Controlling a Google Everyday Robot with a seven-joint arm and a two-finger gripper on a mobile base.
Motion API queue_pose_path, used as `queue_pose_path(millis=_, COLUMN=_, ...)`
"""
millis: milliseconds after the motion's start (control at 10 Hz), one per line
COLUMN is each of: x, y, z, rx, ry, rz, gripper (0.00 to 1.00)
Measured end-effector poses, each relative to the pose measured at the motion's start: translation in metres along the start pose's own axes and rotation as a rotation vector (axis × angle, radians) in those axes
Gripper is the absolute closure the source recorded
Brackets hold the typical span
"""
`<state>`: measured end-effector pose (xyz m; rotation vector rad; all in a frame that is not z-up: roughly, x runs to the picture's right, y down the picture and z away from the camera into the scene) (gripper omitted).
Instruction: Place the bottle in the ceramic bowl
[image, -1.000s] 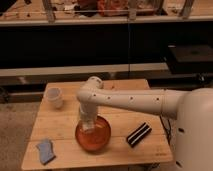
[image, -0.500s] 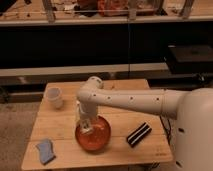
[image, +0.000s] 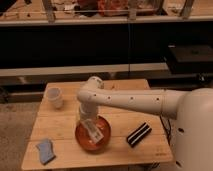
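The orange-red ceramic bowl (image: 84, 142) sits on the wooden table (image: 125, 107), near its front middle. The small clear bottle (image: 93, 130) with a pale label lies tilted inside the bowl, its top toward the back left. My gripper (image: 85, 119) hangs at the end of the white arm, directly over the bowl's back left rim, just above the bottle's upper end. Whether it still touches the bottle I cannot tell.
A whitish translucent cup (image: 54, 97) stands at the table's back left. A blue cloth (image: 46, 150) lies at the front left corner. A black striped packet (image: 138, 134) lies right of the bowl. Dark shelving runs behind the table.
The bottle, held upright over the bowl before, now lies tilted lower inside it. The gripper has hardly moved.
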<state>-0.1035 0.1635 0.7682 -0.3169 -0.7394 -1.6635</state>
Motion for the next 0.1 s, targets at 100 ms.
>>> queue_pose_path(millis=100, x=0.0003, y=0.0001, z=-0.0001, rx=0.001, ry=0.000, rz=-0.001, gripper=0.36)
